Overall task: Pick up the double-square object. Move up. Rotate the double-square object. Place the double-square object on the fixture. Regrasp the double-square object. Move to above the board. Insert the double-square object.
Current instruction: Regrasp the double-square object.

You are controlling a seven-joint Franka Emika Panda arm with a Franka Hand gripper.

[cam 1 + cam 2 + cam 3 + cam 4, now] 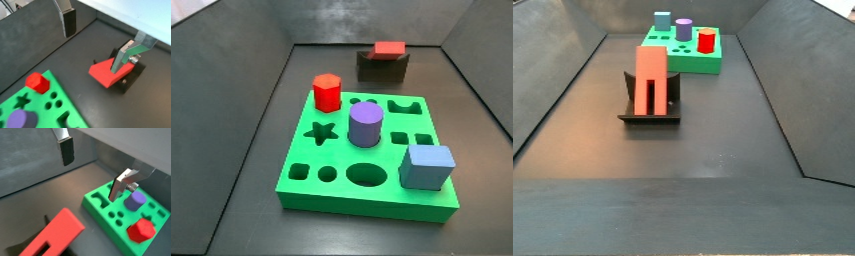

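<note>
1. The gripper (103,40) is seen only in the wrist views; it does not appear in either side view. Its two silver fingers (65,148) stand well apart with only air between them, so the jaws are open and hold nothing.
2. The double-square object (649,78) rests on the fixture (651,110), lying in its notch. In a wrist view the gripper hangs above this red block (108,71), not touching it.
3. The block looks rigid and light, probably plastic, with smooth flat faces that may slip a little. A good grasp, as a judgement, is across the two long flat sides near one end, so the other end stays free for insertion.
4. The board (305,190) lies well apart from the fixture. It already carries a red hexagonal prism (326,92), a purple cylinder (365,124) and a blue cube (428,166).
</note>
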